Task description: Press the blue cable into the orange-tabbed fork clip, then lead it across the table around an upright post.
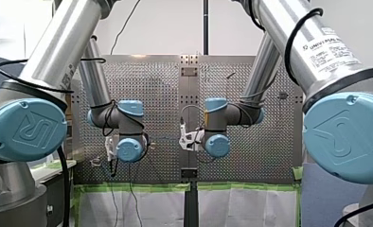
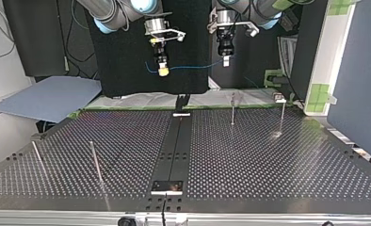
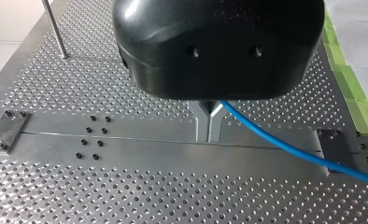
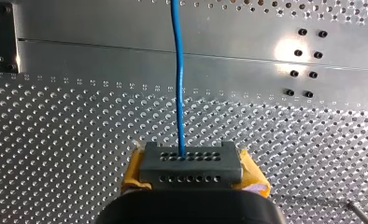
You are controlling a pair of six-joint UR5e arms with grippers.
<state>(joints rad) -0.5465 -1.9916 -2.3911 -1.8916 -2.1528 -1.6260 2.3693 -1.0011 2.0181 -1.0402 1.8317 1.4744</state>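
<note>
The blue cable [image 2: 193, 67] hangs in the air between my two grippers, well above the far edge of the table. My left gripper [image 3: 209, 116], black with metal fingers, is shut on the cable, which runs off sideways from its tips [image 3: 285, 145]. My right gripper [image 4: 191, 173] has yellow pads [image 4: 252, 175] and is shut on the cable; the cable [image 4: 177, 70] leads straight ahead from the gripper's grey perforated fingertip. In the top view my right gripper [image 2: 163, 70] is at the left and my left gripper [image 2: 225, 60] at the right. A small dark clip [image 2: 182, 100] stands at the central rail's far end; I see no orange tab.
Thin upright posts stand on the perforated table: two at the top view's far right [image 2: 232, 109] [image 2: 282, 116] and two at its near left [image 2: 95, 162] [image 2: 36, 157]. A dark rail [image 2: 176, 146] runs down the middle, ending in a plate [image 2: 167, 187]. Green tape edges the table's far side.
</note>
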